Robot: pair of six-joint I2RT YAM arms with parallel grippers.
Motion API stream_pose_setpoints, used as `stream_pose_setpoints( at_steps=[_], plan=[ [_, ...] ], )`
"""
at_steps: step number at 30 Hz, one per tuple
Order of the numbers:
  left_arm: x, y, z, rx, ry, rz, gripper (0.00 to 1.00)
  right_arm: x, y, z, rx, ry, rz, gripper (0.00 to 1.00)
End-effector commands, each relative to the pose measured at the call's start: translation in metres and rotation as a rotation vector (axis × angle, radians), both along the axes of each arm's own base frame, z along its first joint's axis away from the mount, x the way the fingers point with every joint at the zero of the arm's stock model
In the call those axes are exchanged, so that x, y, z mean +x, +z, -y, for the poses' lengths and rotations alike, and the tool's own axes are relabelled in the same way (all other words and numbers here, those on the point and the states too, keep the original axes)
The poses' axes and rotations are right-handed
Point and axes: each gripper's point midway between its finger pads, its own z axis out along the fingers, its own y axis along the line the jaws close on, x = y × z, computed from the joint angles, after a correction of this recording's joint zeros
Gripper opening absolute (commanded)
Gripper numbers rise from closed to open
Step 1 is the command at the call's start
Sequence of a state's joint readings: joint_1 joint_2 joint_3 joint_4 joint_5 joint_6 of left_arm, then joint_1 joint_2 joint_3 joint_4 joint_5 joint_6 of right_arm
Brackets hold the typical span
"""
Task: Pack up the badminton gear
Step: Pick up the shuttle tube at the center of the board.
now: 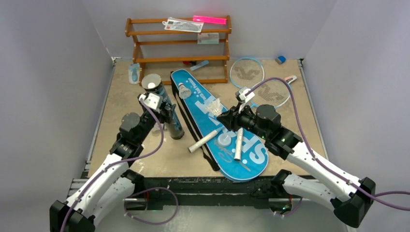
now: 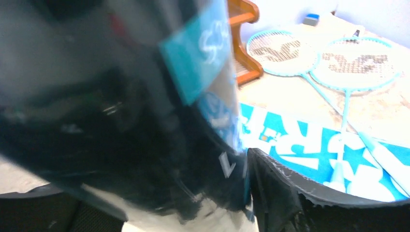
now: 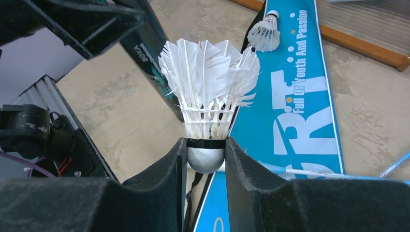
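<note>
The long black tube [image 1: 163,107] leans in my left gripper, left of the bag, its open mouth [image 1: 152,85] up. My left gripper [image 1: 166,112] is closing on its middle; in the left wrist view the tube [image 2: 145,121] fills the frame, blurred, beside one finger [image 2: 290,193]. My right gripper [image 3: 206,147] is shut on the grey cork of a white feather shuttlecock [image 3: 209,82], held above the blue "SPORT" bag [image 1: 241,154]. A second shuttlecock [image 1: 183,91] lies on the bag's far end. Two light-blue rackets [image 1: 246,71] [image 1: 273,92] lie at the back right, their white handles [image 1: 203,141] [image 1: 238,144] across the bag.
The brown wooden rack [image 1: 179,48] stands at the back with cards and a pink strip on it. A small round lid [image 1: 225,140] lies on the bag. Small blue bits [image 1: 134,73] [image 1: 280,59] and a pink one [image 1: 291,78] lie near the back edge.
</note>
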State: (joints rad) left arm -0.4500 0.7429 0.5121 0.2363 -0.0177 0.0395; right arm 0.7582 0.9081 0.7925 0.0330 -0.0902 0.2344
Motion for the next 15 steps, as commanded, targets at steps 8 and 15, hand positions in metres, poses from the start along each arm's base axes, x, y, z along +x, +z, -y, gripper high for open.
stream_pose_setpoints(
  at_steps=[8,15],
  plan=[
    [-0.017,0.049,0.012,0.210,-0.197,0.171,0.49,-0.018,0.034,0.004,0.005,0.060,0.015,0.30],
    [-0.052,0.015,0.040,0.411,-0.524,0.018,0.41,-0.038,0.037,0.002,-0.062,0.142,-0.120,0.31]
  ],
)
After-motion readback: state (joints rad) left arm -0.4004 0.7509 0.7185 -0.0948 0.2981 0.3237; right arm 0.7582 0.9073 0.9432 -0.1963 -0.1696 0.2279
